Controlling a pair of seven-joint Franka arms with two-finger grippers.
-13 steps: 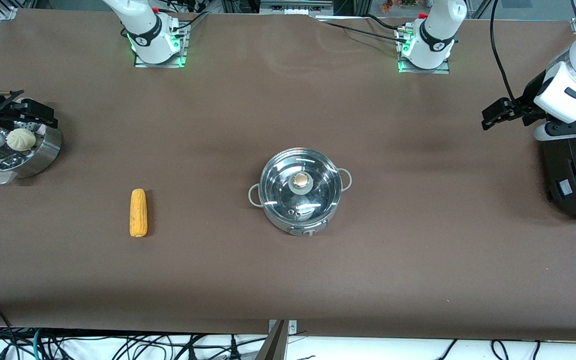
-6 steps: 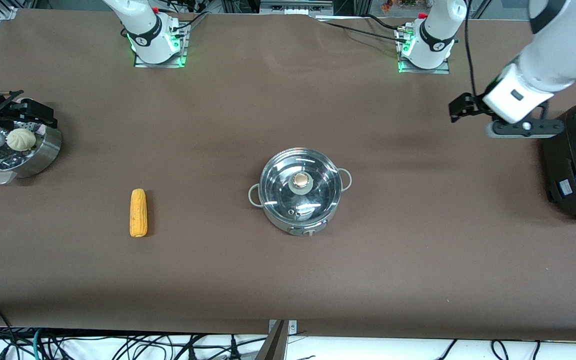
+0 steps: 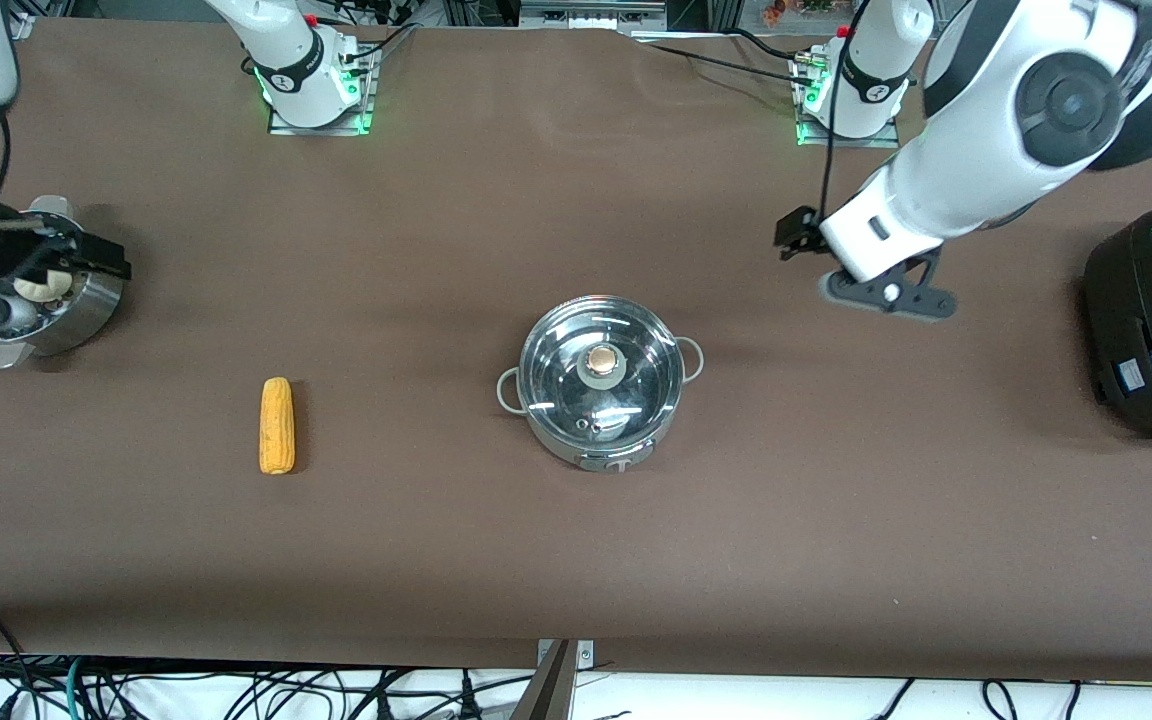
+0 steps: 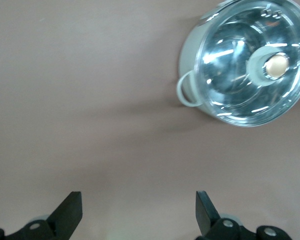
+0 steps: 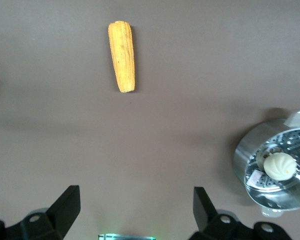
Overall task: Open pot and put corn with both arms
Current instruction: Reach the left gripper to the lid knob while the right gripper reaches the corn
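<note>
One corn (image 3: 276, 425), long axis toward camera

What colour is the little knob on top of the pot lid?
The knob is a pale tan-gold, set in a grey ring on the clear lid. The left wrist view shows it best.

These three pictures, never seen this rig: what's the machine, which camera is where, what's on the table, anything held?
Two white robot arms stand at a brown table. The wide picture looks down from across the table; the other two come from cameras on each arm's wrist.

On the table: a steel pot with its glass lid on, a corn cob toward the right arm's end, a steamer basket holding a bun, and a black cooker at the left arm's end.

The left gripper is over bare table near the pot; the right gripper is over bare table beside the basket. Both have open jaws and hold nothing.
</note>
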